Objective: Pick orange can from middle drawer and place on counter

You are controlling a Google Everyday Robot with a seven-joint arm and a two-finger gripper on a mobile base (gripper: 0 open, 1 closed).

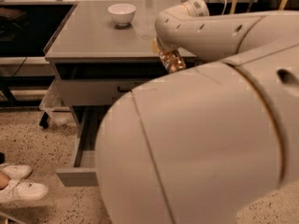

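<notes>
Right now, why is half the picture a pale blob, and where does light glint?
Camera view: the robot's arm fills the lower right, hiding most of the drawer; light glints on the can in the end effector at the counter's front edge; the bowl casts a small shadow.

A white bowl (pixel 122 13) sits far back on the grey top. A pair of white sneakers (pixel 17 185) rests on the speckled floor (pixel 44 143) at near left, and a clear plastic bin (pixel 52 108) stands beside the cabinet's left side. The gripper (pixel 163 54) clasps the orange can (pixel 172 62) at the top's near edge.
</notes>
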